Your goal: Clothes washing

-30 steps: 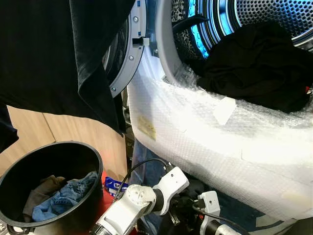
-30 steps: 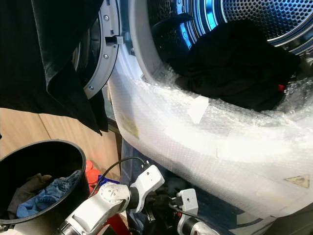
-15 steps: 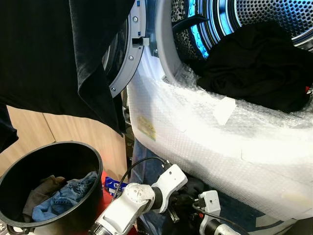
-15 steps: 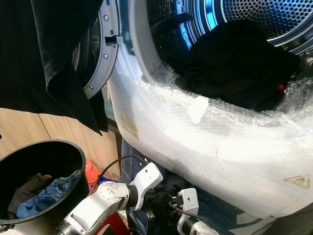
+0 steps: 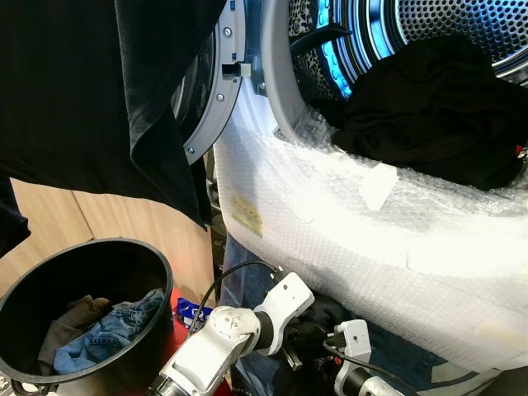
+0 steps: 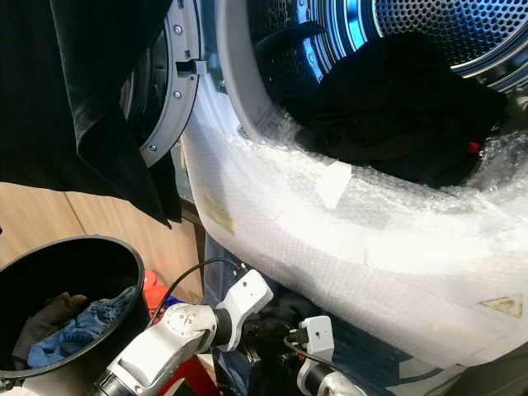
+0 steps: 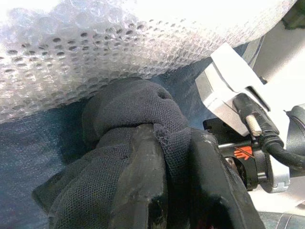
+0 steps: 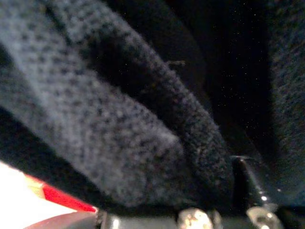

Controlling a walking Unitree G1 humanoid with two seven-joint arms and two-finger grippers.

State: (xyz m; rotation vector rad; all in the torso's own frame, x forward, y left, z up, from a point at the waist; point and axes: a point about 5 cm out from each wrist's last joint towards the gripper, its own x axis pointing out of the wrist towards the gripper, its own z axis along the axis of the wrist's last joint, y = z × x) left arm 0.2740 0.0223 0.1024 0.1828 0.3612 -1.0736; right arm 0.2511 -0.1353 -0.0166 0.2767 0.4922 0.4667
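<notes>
Left gripper (image 7: 164, 191) clamping dark knit garment (image 7: 131, 114) low, near bubble-wrapped washer front (image 5: 346, 223). Right gripper (image 8: 238, 191) pressing into same cloth; finger state: cannot tell. You are risking snag on wrap when lifting toward drum (image 5: 462, 25).

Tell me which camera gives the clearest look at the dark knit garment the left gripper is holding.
The left wrist view: the dark knit garment is bunched between the left gripper fingers, below the bubble wrap. The right wrist view shows blurred knit fabric up close. In the eye views it is a dark lump beyond the left wrist.
</notes>
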